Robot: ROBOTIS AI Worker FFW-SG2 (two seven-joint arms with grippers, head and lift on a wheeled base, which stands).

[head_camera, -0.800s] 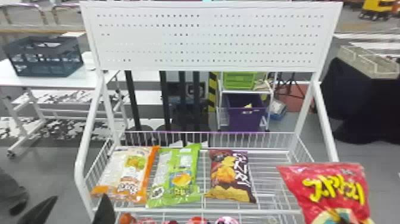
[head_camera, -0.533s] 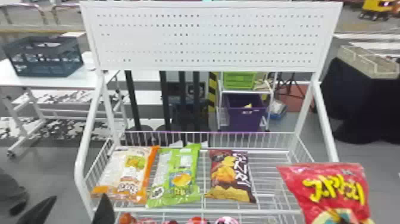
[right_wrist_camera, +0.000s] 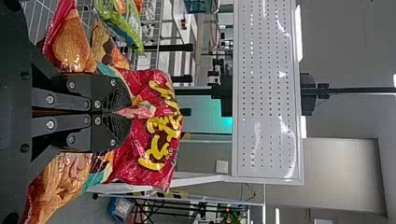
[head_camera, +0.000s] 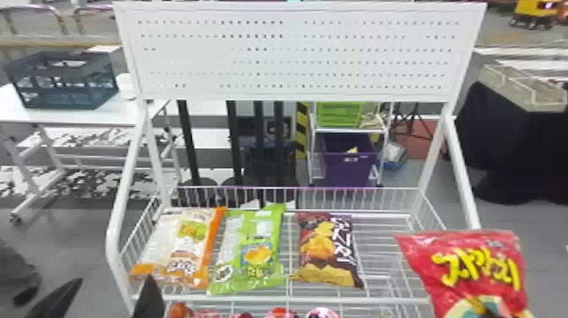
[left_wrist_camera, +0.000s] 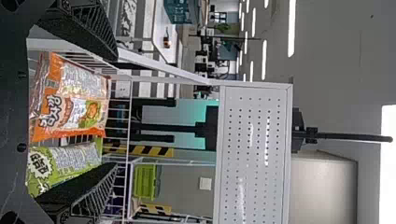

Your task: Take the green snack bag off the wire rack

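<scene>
Clearly, left gripper (head_camera: pixel 114 291) wide, near left of the wire rack (head_camera: pixel 380 300).
Right gripper (right_wrist_camera: pixel 116 112) pinches a red bag (head_camera: pixel 473 262) at the rack's near right; the green snack bag (head_camera: pixel 230 245) lies on the rack between an orange-edged bag (head_camera: pixel 169 241) and a brown bag (head_camera: pixel 323 249).

Just past your left claw (head_camera: pixel 115 281) you've got an orange-and-white bag (head_camera: pixel 181 249), a brown bag (head_camera: pixel 323 249) farther right, and a dark crate (head_camera: pixel 63 91) well beyond. A red bag (head_camera: pixel 477 262) sits in your right claw (right_wrist_camera: pixel 122 112).
</scene>
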